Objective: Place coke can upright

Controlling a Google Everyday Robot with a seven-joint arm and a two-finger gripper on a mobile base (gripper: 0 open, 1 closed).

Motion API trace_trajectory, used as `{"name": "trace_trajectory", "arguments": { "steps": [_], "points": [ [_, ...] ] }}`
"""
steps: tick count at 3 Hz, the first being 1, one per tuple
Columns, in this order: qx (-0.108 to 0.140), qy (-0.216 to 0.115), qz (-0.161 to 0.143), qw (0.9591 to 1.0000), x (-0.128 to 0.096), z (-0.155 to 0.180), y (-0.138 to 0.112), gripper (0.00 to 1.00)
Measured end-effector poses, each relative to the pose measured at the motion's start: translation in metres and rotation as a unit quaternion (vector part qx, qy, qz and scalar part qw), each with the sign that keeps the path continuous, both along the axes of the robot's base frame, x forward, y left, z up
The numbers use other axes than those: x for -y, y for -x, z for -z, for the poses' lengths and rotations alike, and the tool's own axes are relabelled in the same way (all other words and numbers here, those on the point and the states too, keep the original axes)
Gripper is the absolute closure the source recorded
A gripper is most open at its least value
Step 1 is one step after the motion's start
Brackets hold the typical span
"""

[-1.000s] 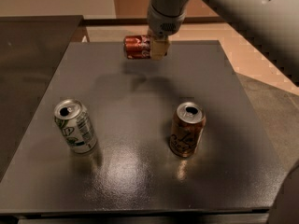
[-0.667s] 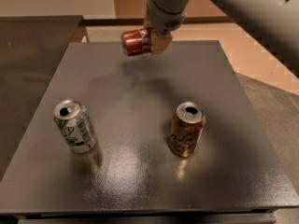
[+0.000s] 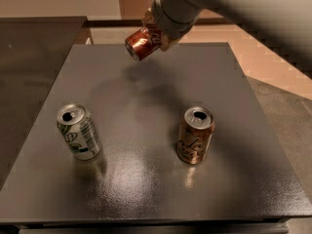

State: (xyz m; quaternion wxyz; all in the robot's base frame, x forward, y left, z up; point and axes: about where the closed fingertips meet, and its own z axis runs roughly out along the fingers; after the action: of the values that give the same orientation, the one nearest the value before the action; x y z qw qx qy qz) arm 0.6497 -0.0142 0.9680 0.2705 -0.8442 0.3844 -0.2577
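Observation:
The red coke can (image 3: pixel 142 42) hangs tilted on its side in the air above the far middle of the dark grey table (image 3: pixel 146 179), its silver end pointing down-left toward the camera. My gripper (image 3: pixel 157 33) is shut on the coke can, holding it from the upper right; the pale arm reaches in from the top right. The can's shadow falls on the table just below it. The fingers are mostly hidden behind the can and the wrist.
A white-and-green can (image 3: pixel 79 131) stands upright at the front left of the table. A brown copper can (image 3: pixel 195 135) with pale script stands upright at the front right. A dark counter (image 3: pixel 29 48) lies to the left, tan floor to the right.
My gripper has lifted the coke can a little higher; the can has tilted so its silver end faces down-left. The other two cans have not moved.

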Motion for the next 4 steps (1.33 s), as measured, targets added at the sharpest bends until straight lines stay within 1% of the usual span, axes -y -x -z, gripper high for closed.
{"name": "trace_trajectory", "arguments": {
  "steps": [1, 2, 3, 4],
  "points": [
    [0.030, 0.022, -0.038, 0.9986, -0.006, -0.004, -0.005, 1.00],
    [0.027, 0.022, -0.037, 0.9987, -0.005, -0.003, -0.004, 1.00],
    [0.034, 0.025, -0.055, 0.9976, -0.009, -0.001, -0.006, 1.00],
    [0.065, 0.039, -0.094, 0.9927, -0.014, 0.000, -0.014, 1.00]
  ]
}}
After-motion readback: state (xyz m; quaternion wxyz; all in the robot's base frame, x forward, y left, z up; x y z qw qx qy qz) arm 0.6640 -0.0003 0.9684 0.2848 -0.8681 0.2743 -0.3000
